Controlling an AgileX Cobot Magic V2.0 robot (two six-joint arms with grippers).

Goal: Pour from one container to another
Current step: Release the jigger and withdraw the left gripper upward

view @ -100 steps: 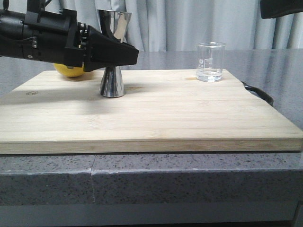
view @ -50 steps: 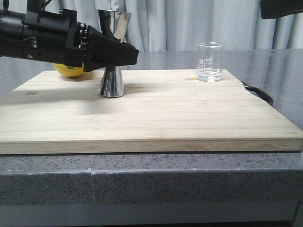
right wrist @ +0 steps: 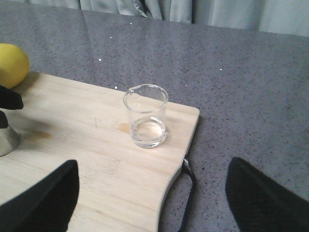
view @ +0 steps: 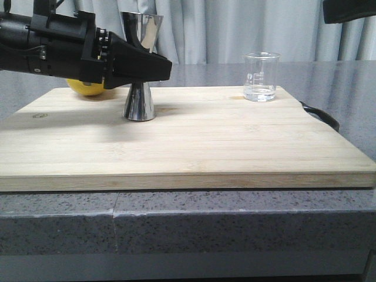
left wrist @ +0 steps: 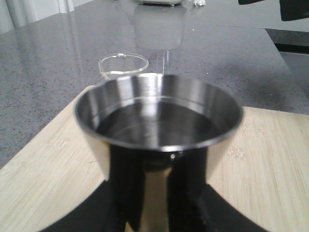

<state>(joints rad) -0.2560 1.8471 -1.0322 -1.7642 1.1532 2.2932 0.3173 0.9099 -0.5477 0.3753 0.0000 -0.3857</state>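
Brightness: even, soft daylight tone in all three views; nothing burnt out.
Source: seems overhead and far, through pale curtains (no lamp in sight).
Shadows: faint, soft-edged patch on the cutting board around the jigger base and under the left arm.
Glare: curtain reflections streak the jigger's polished cone; a pale sheen lies across the far bench in the left wrist view.
Focus: front view fairly sharp; left wrist view blurs the near jaws and jigger stem.
Beaker: crisp in the right wrist view, hazy behind the jigger rim.
Grain: slight noise on the speckled bench.
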